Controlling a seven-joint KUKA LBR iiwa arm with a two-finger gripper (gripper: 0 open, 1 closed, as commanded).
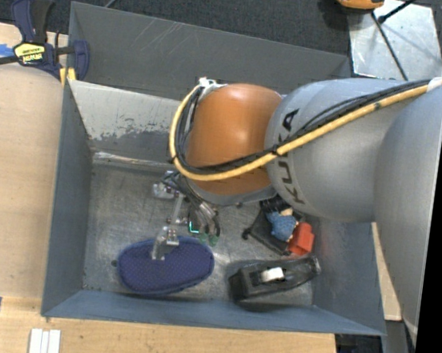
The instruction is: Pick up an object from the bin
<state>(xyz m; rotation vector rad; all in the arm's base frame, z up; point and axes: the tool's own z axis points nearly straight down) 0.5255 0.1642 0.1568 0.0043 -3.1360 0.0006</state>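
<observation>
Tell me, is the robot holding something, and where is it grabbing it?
It cannot be told. The gripper is low at the back edge of the blue oval pad, but no hold on it shows.

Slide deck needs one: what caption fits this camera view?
KUKA gripper poised over a dark blue oval pad, black tape dispenser alongside, in a grey bin.

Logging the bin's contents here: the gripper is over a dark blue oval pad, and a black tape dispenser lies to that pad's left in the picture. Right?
Not quite. The camera view shows the gripper over the dark blue oval pad, but the black tape dispenser lies to that pad's right in the picture, not its left.
</observation>
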